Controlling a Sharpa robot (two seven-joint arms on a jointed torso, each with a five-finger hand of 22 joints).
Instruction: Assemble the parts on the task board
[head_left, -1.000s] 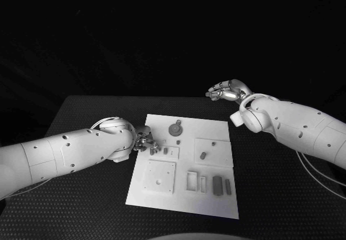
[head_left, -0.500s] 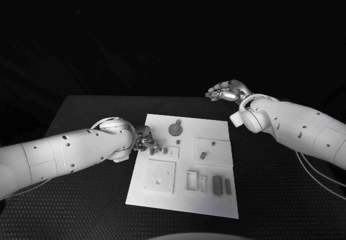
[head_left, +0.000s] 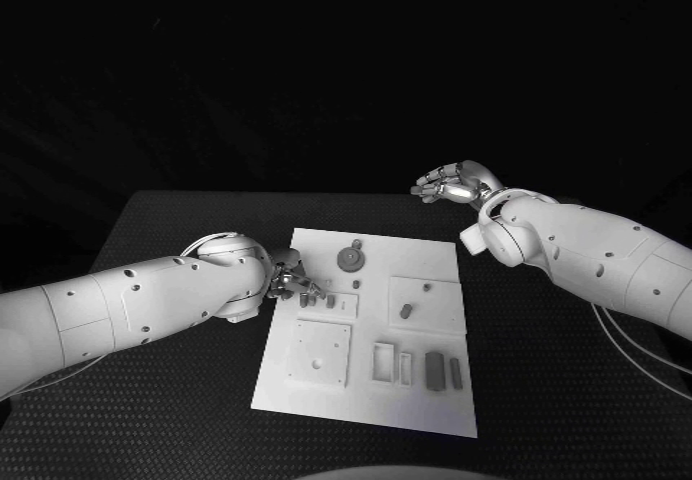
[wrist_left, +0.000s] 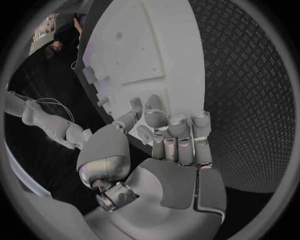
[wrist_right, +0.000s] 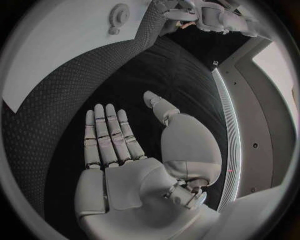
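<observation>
The flat white rectangular task board (head_left: 368, 330) is laid at the centre of the black textured tabletop (head_left: 173, 230). Small grey parts (head_left: 434, 366) are set on it. At its nine o'clock edge the left robot hand (head_left: 290, 282) is curled; whether anything is pinched cannot be told. At one o'clock the right robot hand (head_left: 454, 182) is held open. No writing is legible.

I see the table (head_left: 173, 400) as matt black with a fine raised diamond texture, rubbery-looking. Task board (head_left: 433, 405) reads smooth matt white, like plastic, with shallow moulded recesses. Parts (head_left: 434, 366) at its 5 o'clock look dull grey, smooth. Gear-like part (head_left: 351, 259) at 12 o'clock is grey, toothed rim. My left hand (wrist_left: 165, 137) has satin silver metallic shells, mild sheen. Right hand (wrist_right: 125, 145) same finish, smooth pale finger pads. Arm shells glossy white plastic.
</observation>
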